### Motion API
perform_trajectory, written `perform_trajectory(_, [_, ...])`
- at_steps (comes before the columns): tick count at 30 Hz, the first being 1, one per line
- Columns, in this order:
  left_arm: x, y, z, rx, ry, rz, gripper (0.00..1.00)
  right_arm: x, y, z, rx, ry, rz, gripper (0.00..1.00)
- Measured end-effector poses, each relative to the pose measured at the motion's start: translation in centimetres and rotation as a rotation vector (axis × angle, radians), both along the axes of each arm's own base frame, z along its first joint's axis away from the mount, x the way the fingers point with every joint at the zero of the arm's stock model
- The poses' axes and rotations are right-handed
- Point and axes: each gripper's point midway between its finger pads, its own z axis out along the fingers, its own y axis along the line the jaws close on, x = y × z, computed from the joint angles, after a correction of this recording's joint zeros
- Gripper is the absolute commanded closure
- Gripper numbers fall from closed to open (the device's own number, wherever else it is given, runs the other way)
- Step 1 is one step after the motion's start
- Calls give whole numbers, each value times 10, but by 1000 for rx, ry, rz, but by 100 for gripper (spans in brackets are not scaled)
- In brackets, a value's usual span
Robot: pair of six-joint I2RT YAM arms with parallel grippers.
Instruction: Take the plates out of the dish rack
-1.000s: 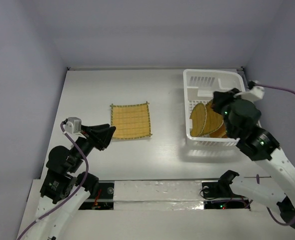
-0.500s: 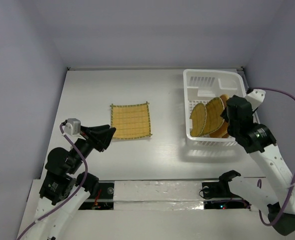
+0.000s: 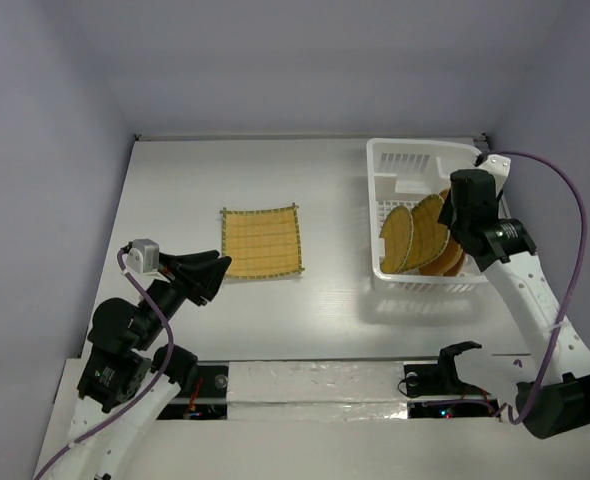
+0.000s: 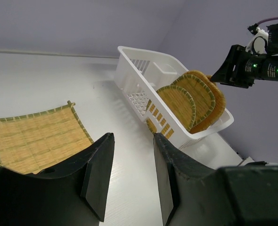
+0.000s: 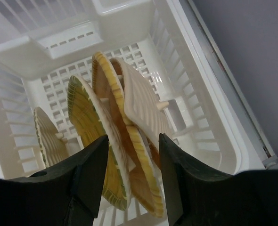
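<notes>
We see the right gripper (image 5: 132, 141) poised just above the dish rack (image 3: 375, 190), fingers spread and gripping nothing, over the plates (image 3: 412, 232) that stand on edge, leaning together in the rack's near half. One square plate (image 3: 262, 242) lies flat on the table (image 3: 175, 180) well left of the rack. Farther from the rack, the left gripper (image 4: 133, 139) hovers, fingers parted and empty.

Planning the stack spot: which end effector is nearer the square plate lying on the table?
Left. The left end effector is by the near-left corner of the square plate, open; the right end effector is over the dish rack, away to the plate's right.
</notes>
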Motion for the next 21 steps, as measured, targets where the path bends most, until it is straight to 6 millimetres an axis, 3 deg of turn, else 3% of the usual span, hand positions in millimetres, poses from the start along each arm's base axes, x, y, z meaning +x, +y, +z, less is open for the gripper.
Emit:
perform_trajectory(9, [0,0,0,0,0,-1,64,4,-20,-2,-24,24,-30,50])
perform_trajectory(21, [0,0,0,0,0,0,64,17,-27,-9,-26,39,-33,55])
